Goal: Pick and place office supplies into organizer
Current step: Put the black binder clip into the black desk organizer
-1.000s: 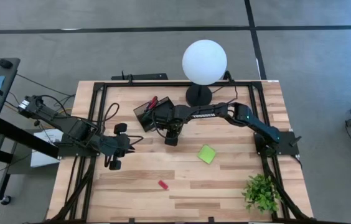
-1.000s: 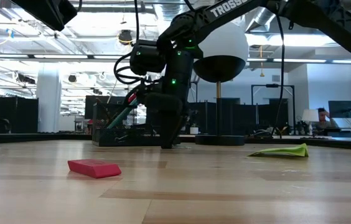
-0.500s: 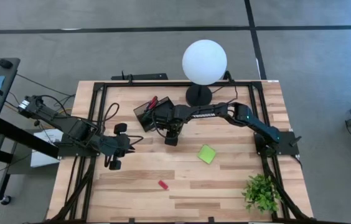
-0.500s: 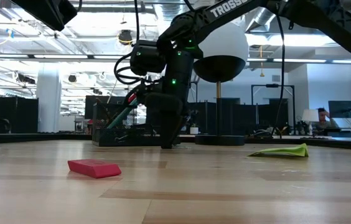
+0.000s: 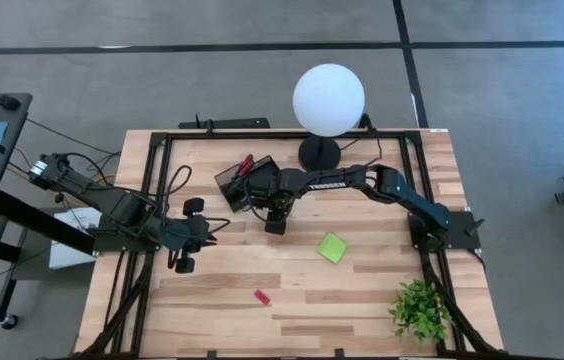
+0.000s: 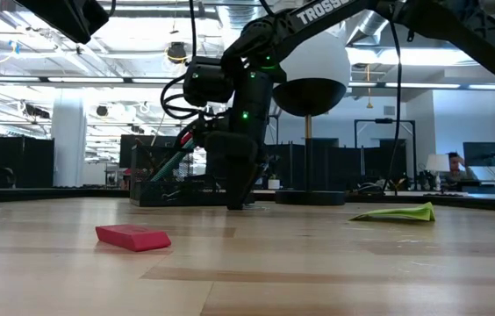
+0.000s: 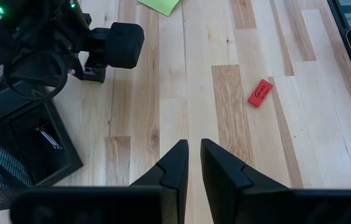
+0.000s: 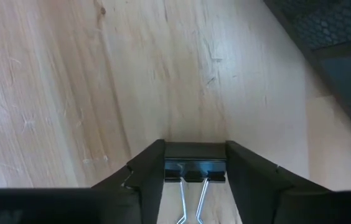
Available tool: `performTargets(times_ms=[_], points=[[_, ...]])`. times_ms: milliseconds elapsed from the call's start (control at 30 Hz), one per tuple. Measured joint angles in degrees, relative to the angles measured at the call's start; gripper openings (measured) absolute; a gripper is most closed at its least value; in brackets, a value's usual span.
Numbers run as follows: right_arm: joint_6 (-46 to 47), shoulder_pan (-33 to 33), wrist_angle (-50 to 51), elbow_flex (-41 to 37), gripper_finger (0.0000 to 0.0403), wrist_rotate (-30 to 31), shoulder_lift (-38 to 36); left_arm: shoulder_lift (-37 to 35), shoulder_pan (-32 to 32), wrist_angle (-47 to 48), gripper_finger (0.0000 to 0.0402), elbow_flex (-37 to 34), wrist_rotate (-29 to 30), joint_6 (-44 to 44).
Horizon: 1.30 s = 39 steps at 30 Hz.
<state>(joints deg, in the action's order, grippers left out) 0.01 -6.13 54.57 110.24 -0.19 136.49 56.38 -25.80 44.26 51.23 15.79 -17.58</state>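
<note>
Entry: binder clip in transit, organizer part-filled

Right gripper (image 8: pixel 195 163), centre of the high view, pinches a black clip (image 8: pixel 195 168) just beside the organizer (image 5: pixel 237 185), which already holds pens and scissors. Sticky-note pad (image 5: pixel 333 247) and red piece (image 5: pixel 261 297) remain on the table. Left gripper (image 7: pixel 192 163), lower left, waits nearly closed, empty.

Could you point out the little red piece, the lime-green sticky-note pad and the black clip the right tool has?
Small red rectangular piece (image 5: pixel 261 297): high view, its middle.
Lime-green square sticky-note pad (image 5: pixel 333 248): high view, centre of its top sheet.
Black metal binder clip (image 8: pixel 195 152): right wrist view, its black body between the right tool's fingers.
</note>
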Motion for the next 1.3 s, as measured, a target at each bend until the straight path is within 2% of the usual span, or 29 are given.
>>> performTargets(times_ms=[200, 500, 800, 1067, 1300], points=[[0.00, -0.02, 0.12, 0.00, 0.0129, 0.00, 0.00, 0.00, 0.01, 0.00, 0.0038, 0.00, 0.00, 0.00], [-0.31, 0.26, 0.40, 0.00, 0.0174, -0.41, 0.04, 0.00, 0.00, -0.01, 0.0038, 0.01, 0.00, 0.00], [-0.07, -0.02, -0.38, -0.04, 0.0134, -1.29, 0.00, 0.00, 0.01, 0.00, 0.0038, 0.00, 0.00, 0.00], [-0.09, 0.07, -0.59, -0.04, 0.0175, -1.27, 0.00, -0.02, 0.00, -0.01, 0.0038, 0.00, 0.00, 0.00], [-0.04, 0.00, -0.61, -0.04, 0.0132, -1.33, 0.00, -0.02, 0.02, -0.01, 0.0038, -0.01, 0.00, 0.00]])
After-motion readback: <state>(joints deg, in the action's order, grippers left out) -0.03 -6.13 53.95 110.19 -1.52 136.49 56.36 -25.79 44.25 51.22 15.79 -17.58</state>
